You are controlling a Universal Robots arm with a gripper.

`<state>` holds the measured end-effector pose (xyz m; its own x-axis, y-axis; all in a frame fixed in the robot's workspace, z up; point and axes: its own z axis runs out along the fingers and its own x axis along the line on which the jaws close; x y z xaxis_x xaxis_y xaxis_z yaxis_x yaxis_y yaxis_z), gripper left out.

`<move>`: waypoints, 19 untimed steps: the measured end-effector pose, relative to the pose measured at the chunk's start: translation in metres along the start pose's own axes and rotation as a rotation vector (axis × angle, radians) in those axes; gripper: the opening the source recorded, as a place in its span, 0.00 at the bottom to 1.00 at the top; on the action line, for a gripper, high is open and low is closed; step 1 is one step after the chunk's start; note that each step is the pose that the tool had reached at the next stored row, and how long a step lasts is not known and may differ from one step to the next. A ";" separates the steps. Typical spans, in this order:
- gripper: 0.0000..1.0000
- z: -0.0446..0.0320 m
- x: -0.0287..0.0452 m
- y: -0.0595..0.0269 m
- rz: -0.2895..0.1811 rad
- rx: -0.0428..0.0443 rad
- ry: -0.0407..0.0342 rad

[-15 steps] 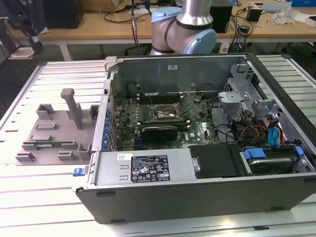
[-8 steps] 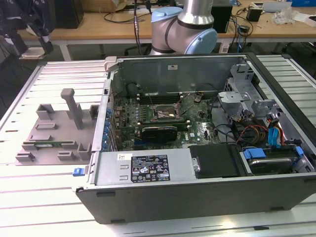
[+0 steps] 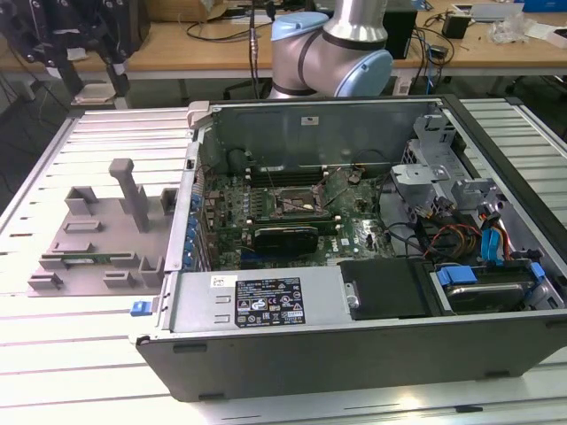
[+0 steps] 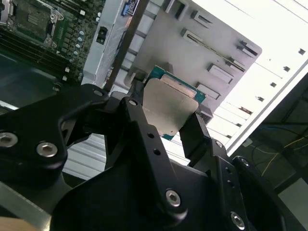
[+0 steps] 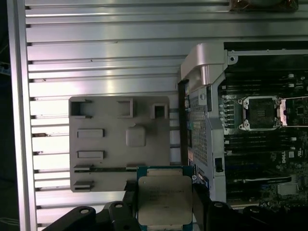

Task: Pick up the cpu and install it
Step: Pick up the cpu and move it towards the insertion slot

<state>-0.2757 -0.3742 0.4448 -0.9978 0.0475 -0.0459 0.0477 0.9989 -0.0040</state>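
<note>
Second wrist view showed the gripper (image 4: 166, 113) closed on the cpu (image 4: 169, 107), one black finger (image 4: 137, 108) on each of two opposite edges, with the silver lid facing the camera and a strip of green board showing past it. The jaws were only as wide as the chip itself.

In the first wrist view the held cpu (image 5: 164, 198) hung clear above one edge of the grey tray (image 5: 96, 125), not touching it. The tray lay on the slatted table (image 5: 106, 57), just beside the open case; in the exterior view the tray (image 3: 97, 239) was on that view's left of the case (image 3: 266, 305).

The socket (image 5: 260, 113) lay well apart from the chip, on the far side of the case's side wall and down on the motherboard. The chip is close to square, and its edges ran about parallel with the socket's metal frame, so I judged little twist separated the two. The socket's middle looked dark and bare, so I took it to be unfilled, though I could not tell its latch state for sure.

Around the socket (image 3: 295, 199) room was tight: memory slots (image 3: 288, 173) sat close by it, and a drive cage (image 3: 425, 173) with cables stood towards the exterior view's right.
</note>
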 end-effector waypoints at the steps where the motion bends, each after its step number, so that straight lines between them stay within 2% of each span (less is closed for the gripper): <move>1: 0.54 0.0002 -0.0038 0.0002 0.000 -0.0001 0.0000; 7: 0.54 0.0011 -0.0241 0.0012 0.000 0.0000 0.0000; 9: 0.54 0.0018 -0.0388 0.0019 0.000 -0.0001 0.0000; 11: 0.54 0.0022 -0.0499 0.0024 0.000 0.0000 0.0001; 12: 0.54 0.0028 -0.0619 0.0030 0.000 0.0000 0.0000; 13: 0.54 0.0032 -0.0704 0.0034 0.000 0.0000 0.0000; 17: 0.54 0.0040 -0.0881 0.0042 0.000 0.0000 0.0000; 19: 0.54 0.0049 -0.1061 0.0051 0.000 -0.0001 0.0000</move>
<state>-0.1694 -0.3742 0.4448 -0.9978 0.0475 -0.0459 0.0477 0.9989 -0.0039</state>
